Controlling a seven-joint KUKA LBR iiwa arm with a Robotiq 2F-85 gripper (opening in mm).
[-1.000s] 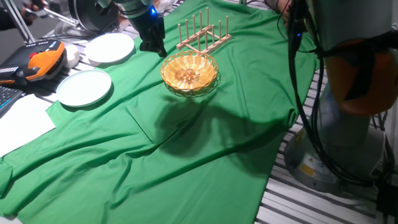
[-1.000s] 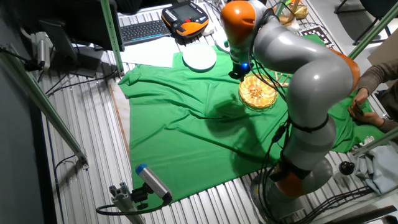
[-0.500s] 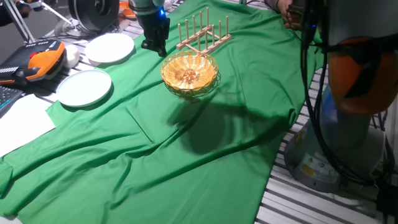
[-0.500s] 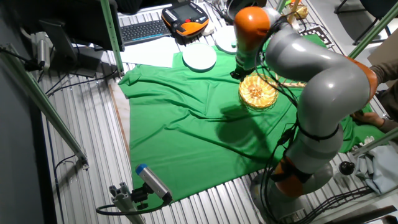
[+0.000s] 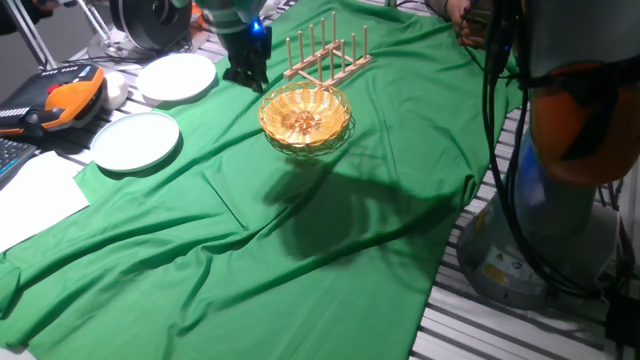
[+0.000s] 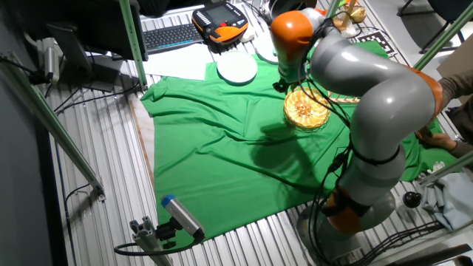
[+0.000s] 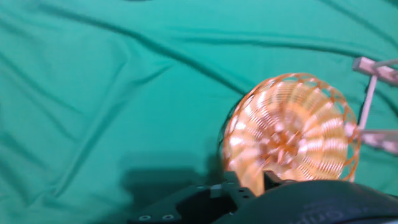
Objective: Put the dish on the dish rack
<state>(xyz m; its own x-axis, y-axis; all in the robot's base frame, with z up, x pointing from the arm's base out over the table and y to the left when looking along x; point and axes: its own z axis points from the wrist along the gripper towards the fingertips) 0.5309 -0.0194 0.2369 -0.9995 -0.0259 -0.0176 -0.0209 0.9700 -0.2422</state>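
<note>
A golden wicker dish (image 5: pixel 305 117) sits on a table draped in green cloth (image 5: pixel 300 240), centre-top of the frame. The dark claw (image 5: pixel 245 75) hangs just left of the dish's upper rim; whether it is open, I cannot tell. The wooden dish rack (image 5: pixel 328 55) stands just behind the dish. Two white plates (image 5: pixel 135 140) lie at the left.

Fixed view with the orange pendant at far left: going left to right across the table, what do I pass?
Orange pendant → nearer white plate → farther white plate → gripper → wicker dish on the green cloth. The dish rack overlaps the dish's span, behind it.
</note>
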